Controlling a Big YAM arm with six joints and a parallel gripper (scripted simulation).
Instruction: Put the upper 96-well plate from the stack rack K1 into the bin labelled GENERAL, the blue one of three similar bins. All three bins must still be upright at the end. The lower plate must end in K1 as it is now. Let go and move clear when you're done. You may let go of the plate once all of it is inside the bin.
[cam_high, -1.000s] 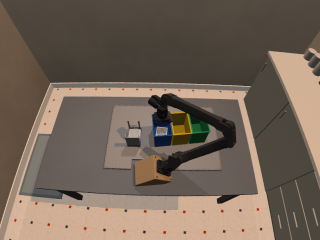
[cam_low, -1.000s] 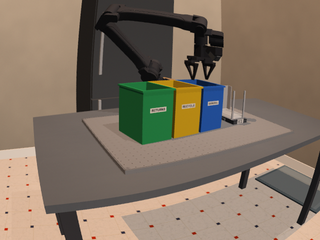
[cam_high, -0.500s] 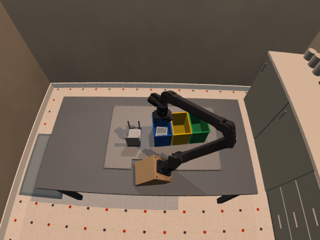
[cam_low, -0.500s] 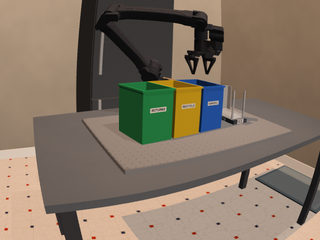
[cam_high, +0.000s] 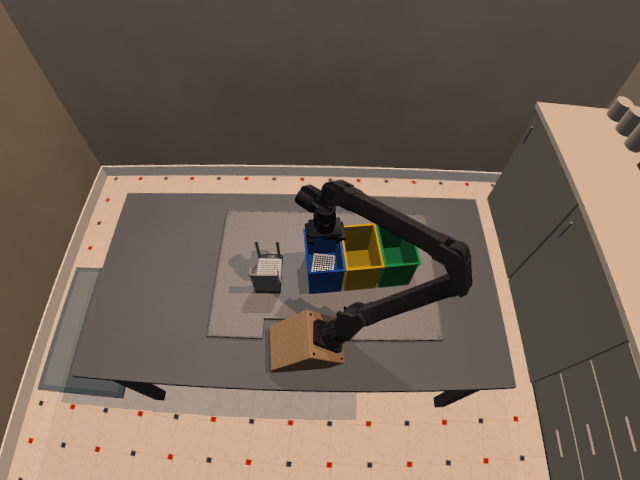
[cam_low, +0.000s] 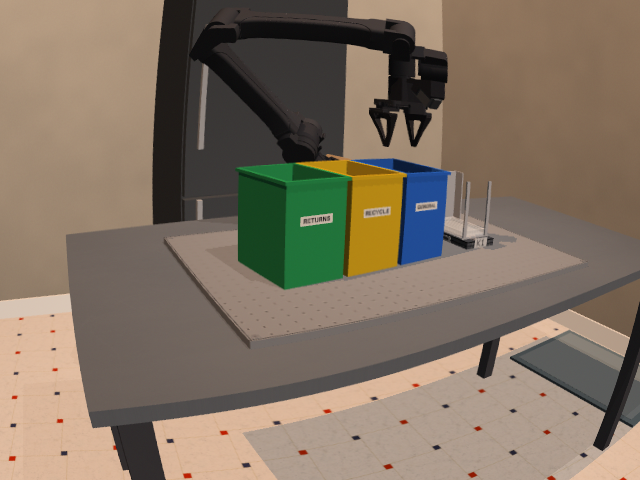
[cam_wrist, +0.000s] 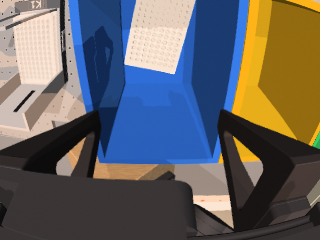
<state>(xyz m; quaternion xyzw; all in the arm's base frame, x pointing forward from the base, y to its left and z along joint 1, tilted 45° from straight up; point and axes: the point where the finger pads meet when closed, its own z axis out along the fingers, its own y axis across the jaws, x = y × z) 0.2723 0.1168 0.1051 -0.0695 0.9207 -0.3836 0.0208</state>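
A white 96-well plate (cam_high: 323, 261) (cam_wrist: 159, 31) lies inside the blue bin (cam_high: 325, 281) (cam_low: 421, 227) (cam_wrist: 160, 127) labelled GENERAL, leaning against a wall of the bin. My gripper (cam_low: 400, 127) (cam_wrist: 159, 117) is open and empty, well above the blue bin's rim. The stack rack K1 (cam_high: 265, 282) (cam_low: 473, 241) (cam_wrist: 20, 110) stands left of the blue bin and holds one white plate (cam_high: 268, 267) (cam_low: 457, 226) (cam_wrist: 36, 43) low between its posts.
The yellow bin (cam_high: 362, 258) (cam_low: 373, 217) (cam_wrist: 287, 67) labelled RECYCLE and the green bin (cam_high: 399, 260) (cam_low: 292, 222) labelled RETURNS stand upright in a row beside the blue one. All stand on a perforated mat (cam_high: 232, 310) (cam_low: 320, 304). The arm's tan base (cam_high: 299, 343) is near the table's front.
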